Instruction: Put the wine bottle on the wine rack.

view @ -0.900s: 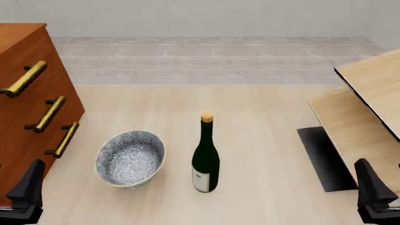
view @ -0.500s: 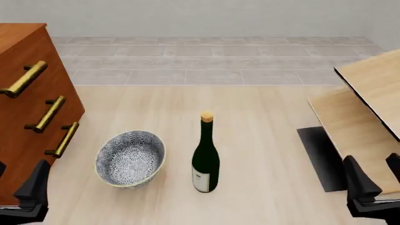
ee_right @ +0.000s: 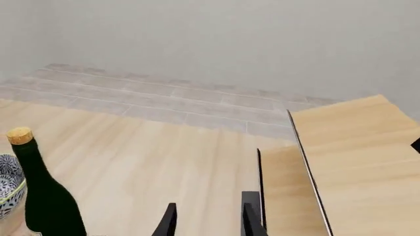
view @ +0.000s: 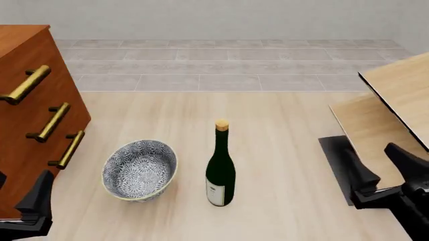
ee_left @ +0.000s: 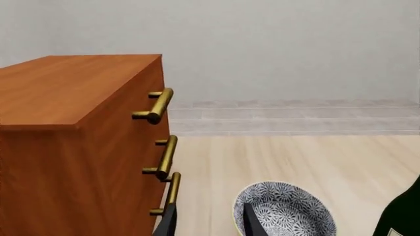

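Nothing of the task is done: the wine bottle (view: 220, 168) is left upright on the counter (view: 282, 150) just beside the bowl (view: 139, 169), well apart from the wine rack (view: 389, 115), while the right gripper (view: 383, 165) is held wide and empty near the rack and the left gripper (ee_left: 208, 222) is likewise parted, gripping nothing.

Simulated domestic dining setting: pale wood tabletop (view: 282, 125) bearing a patterned bowl (view: 139, 169), wine bottle (view: 220, 165) and wine rack (view: 395, 110); reddish-brown cabinet (view: 27, 115) with brass handles; grey tiled floor (view: 228, 65) beyond.
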Robot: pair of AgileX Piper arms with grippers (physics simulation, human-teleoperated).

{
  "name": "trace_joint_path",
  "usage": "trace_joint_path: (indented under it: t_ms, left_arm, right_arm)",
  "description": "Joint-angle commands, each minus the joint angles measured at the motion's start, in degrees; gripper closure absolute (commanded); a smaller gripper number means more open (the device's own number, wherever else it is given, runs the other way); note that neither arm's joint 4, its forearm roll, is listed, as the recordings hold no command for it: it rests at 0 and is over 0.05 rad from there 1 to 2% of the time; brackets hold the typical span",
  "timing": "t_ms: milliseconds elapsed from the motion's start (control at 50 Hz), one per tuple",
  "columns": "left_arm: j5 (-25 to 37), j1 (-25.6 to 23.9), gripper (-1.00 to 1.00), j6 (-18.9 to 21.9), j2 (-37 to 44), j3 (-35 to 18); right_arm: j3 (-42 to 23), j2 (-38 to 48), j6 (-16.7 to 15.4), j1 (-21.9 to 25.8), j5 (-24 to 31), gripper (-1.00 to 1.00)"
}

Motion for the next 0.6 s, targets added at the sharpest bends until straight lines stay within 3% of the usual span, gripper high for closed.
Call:
trace_joint_path:
  t_ms: [20,260,600]
  left_arm:
    - [0.33,-0.06,-1.0,-0.01,-0.45,0.02]
    - [2.85,0.11,-1.0,-0.13,-2.02,0.04]
    - [4.44,0.58,-1.0,-1.11,-2.99,0.05]
  right_arm:
    - [-2.32,7.53,-0.39,3.03,-3.56,-1.0]
    - [-4.66,10.17,-0.05,6.32,-3.65,-1.0]
    - [-6.63,18.99,0.21,12.09,-8.34,-1.0]
